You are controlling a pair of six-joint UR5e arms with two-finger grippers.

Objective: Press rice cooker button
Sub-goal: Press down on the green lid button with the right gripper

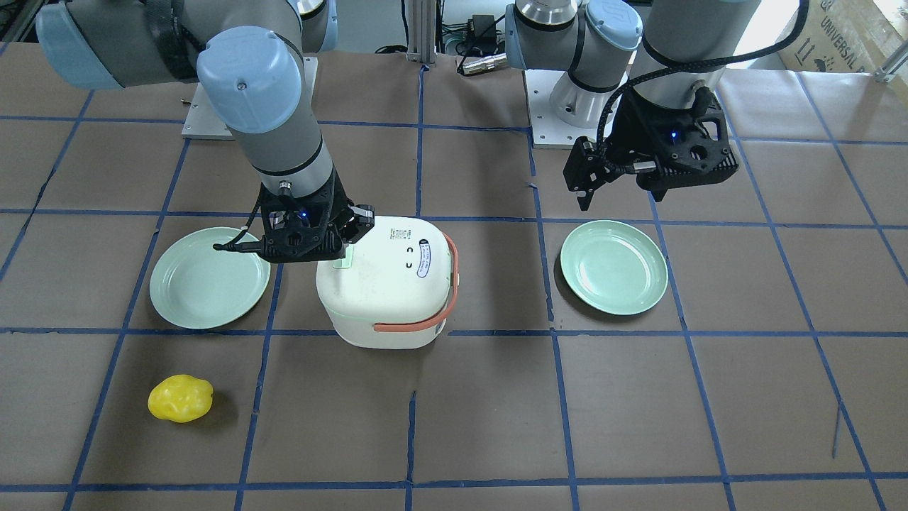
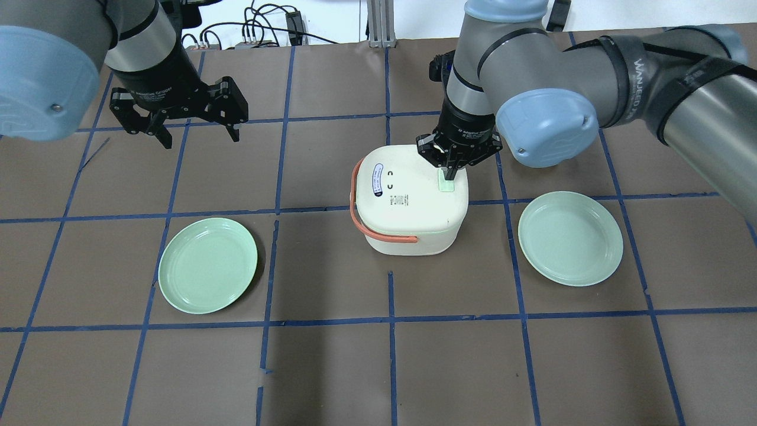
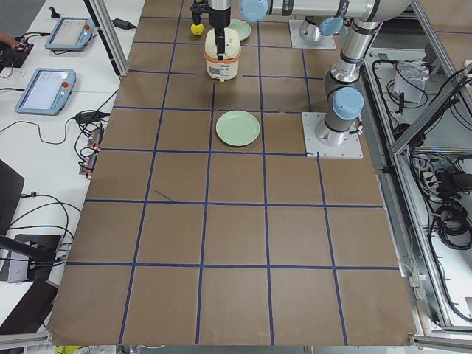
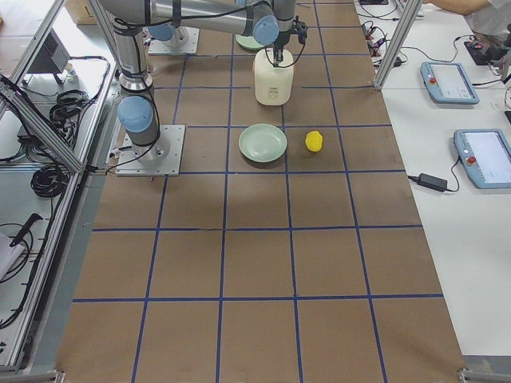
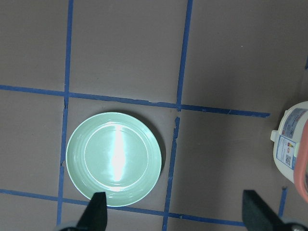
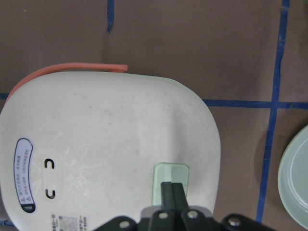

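The left jaws hang spread wide above the surface [image 2: 331, 355], with a green plate [image 5: 113, 159] lying below them. The rice cooker [image 2: 408, 207] sits directly under the right jaws, which are pressed together with their tips on its pale green button [image 6: 171, 172]. A second green plate [image 2: 570, 238] lies beside them.

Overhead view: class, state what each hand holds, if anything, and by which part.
Nothing is held. The right hand is shut, tips at the green button on the rice cooker; the left hand hangs open, empty.
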